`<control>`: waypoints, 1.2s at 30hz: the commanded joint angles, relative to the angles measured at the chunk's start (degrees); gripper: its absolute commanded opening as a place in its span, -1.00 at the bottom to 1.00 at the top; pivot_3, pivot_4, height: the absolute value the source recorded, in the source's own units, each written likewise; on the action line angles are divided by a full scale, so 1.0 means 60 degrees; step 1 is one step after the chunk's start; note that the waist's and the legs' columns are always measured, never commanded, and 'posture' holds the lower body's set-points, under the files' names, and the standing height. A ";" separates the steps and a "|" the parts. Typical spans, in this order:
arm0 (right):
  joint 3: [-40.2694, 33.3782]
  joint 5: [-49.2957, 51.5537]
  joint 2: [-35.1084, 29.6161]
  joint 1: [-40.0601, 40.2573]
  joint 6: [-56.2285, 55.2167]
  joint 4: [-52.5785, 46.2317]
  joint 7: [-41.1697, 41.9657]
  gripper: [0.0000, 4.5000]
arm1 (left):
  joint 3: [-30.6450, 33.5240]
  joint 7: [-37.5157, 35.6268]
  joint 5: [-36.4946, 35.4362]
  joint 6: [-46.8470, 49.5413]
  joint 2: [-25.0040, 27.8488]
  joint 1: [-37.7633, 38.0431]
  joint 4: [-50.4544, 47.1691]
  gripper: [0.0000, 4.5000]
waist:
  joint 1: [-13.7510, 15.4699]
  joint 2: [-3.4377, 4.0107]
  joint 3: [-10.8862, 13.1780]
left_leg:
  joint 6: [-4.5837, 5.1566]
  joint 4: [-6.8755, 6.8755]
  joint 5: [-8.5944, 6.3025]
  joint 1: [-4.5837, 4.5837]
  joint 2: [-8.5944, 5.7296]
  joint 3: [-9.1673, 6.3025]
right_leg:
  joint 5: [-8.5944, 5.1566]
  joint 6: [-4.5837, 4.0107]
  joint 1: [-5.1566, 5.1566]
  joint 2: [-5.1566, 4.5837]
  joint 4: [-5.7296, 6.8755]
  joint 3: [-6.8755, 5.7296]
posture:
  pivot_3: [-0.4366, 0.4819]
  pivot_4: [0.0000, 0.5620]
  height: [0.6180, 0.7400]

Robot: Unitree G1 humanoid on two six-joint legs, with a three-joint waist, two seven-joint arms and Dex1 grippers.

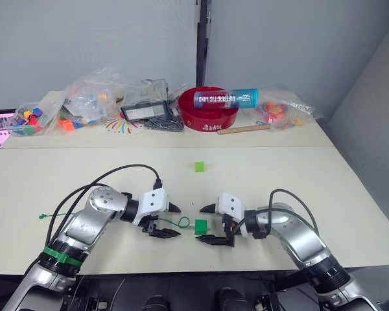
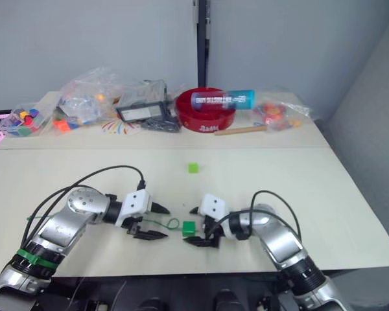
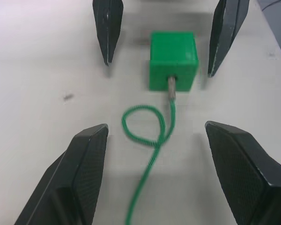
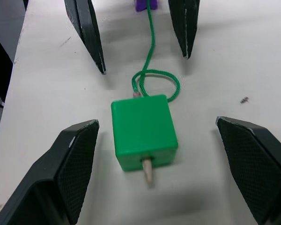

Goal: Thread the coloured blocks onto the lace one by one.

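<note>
A dark green block (image 1: 201, 226) lies on the table between my two grippers. The lace (image 3: 145, 124) goes into one of its faces, and the pale tip (image 4: 149, 171) sticks out of the opposite face. The green lace curls in a small loop beside the block and trails off to my left (image 1: 65, 214). My left gripper (image 1: 176, 221) is open, just left of the loop. My right gripper (image 1: 200, 224) is open with its fingers on either side of the block, not touching it. A purple block (image 4: 144, 4) sits on the lace back between the left fingers. A light green block (image 1: 199, 166) lies alone farther back.
Along the far table stand a red bowl (image 1: 209, 116) with a blue tube across it, clear bags of toy pieces (image 1: 91, 100), a box of coloured pieces (image 1: 31, 120) and a wooden stick (image 1: 243, 129). Black cables (image 1: 117, 173) arch over both arms.
</note>
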 commanded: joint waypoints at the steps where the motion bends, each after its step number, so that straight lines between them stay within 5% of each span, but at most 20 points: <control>1: -0.0081 -0.0049 0.0026 -0.0174 -0.0278 -0.0044 -0.0010 0.88 | 0.0157 0.0045 -0.0155 -0.0146 -0.0043 -0.0009 -0.0169 0.55 | 0.0010 0.0000 0.0000 | 0.0000 0.0000 0.0000 -0.0001 0.0000 0.0000 | 0.0000 0.0000 0.0000 0.0000 0.0000 0.0000 | -0.05 -0.47 0.85; 4: -0.0052 -0.0073 -0.0008 -0.0170 -0.0344 0.0037 0.0038 0.88 | 0.0110 0.0107 -0.0150 -0.0104 -0.0152 -0.0042 -0.0187 0.55 | -0.0007 0.0000 0.0000 | 0.0000 0.0000 0.0000 0.0000 0.0001 0.0001 | 0.0000 0.0000 0.0000 0.0001 0.0000 0.0000 | -0.05 -0.47 0.85; 14: -0.0010 -0.0139 0.0063 -0.0067 -0.0499 0.0058 -0.0019 -0.49 | 0.0119 0.0023 -0.0170 -0.0107 -0.0217 0.0020 -0.0245 0.56 | -0.0027 0.0000 0.0000 | 0.0000 0.0000 0.0000 0.0002 0.0001 -0.0001 | 0.0000 -0.0001 -0.0002 0.0002 0.0004 0.0001 | -0.05 -0.47 0.85; 36: -0.0603 0.0177 -0.0980 0.0394 -0.1094 -0.0025 0.0741 -0.49 | -0.0385 0.0230 0.0104 -0.0215 -0.1082 -0.0583 -0.0169 0.56 | -0.0013 -0.0001 0.0000 | 0.0000 0.0001 0.0000 0.0002 -0.0001 0.0000 | 0.0000 -0.0001 0.0002 0.0001 0.0003 0.0002 | -0.05 -0.47 0.85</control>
